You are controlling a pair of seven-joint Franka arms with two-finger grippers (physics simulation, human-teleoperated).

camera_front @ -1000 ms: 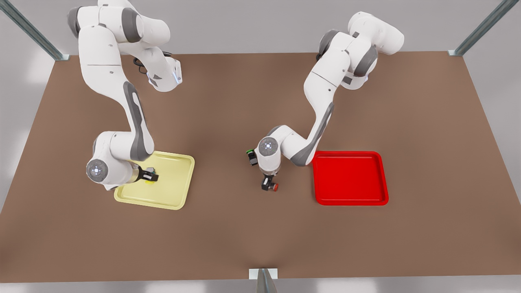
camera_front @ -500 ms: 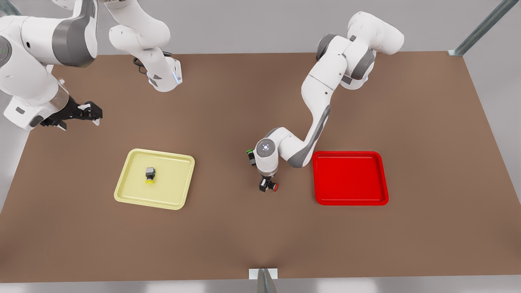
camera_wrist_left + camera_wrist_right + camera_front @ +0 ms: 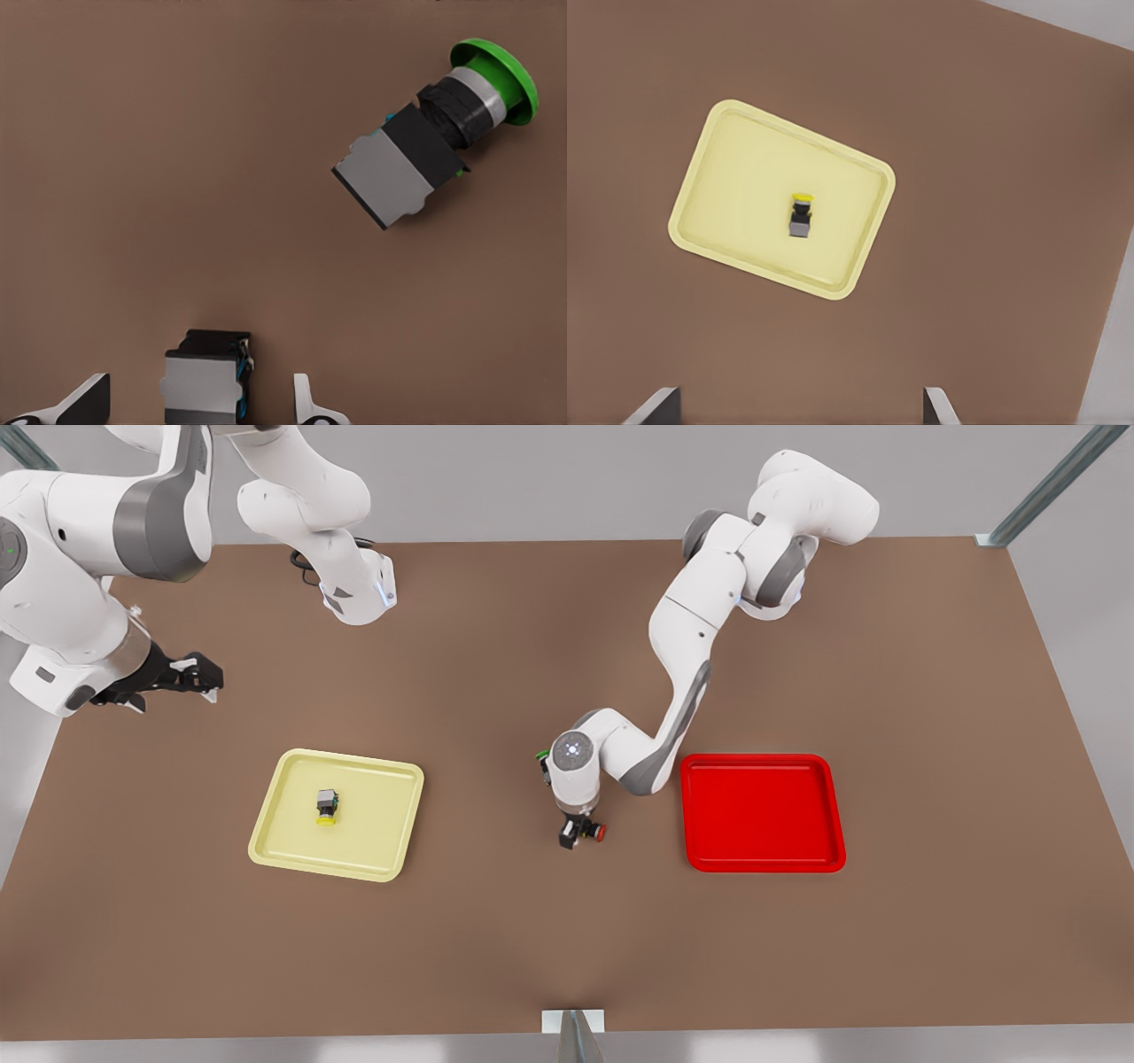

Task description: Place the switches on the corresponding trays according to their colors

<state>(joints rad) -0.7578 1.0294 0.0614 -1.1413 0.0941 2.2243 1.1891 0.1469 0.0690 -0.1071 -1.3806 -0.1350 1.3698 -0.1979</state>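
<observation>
**Red switch sits between our left fingers, ready to be gripped**

We work on a brown table (image 3: 496, 939), with the red tray (image 3: 762, 864) at the front view's right and the yellow tray (image 3: 266, 850) at the front view's left. The yellow switch (image 3: 326, 807) already lies inside the yellow tray, near its middle, so that half looks done.

Our right gripper (image 3: 190, 677) hangs high, off toward the front view's left edge, well apart from everything; its wrist view shows the fingers spread wide, holding nothing. That arm waits.

Our left gripper (image 3: 578, 828) is down at the table between the two trays, nearer the red one. The red switch (image 3: 585, 833) lies on its side there, its long axis pointing along the table with the red cap toward the red tray. In the left wrist view its grey-black body (image 3: 205, 381) sits between our two fingers (image 3: 306, 403), which stand apart with a gap on each side. The green switch (image 3: 434, 146) lies close by, clear of the jaws.

We judge the next move is to close across the body's short width.
</observation>
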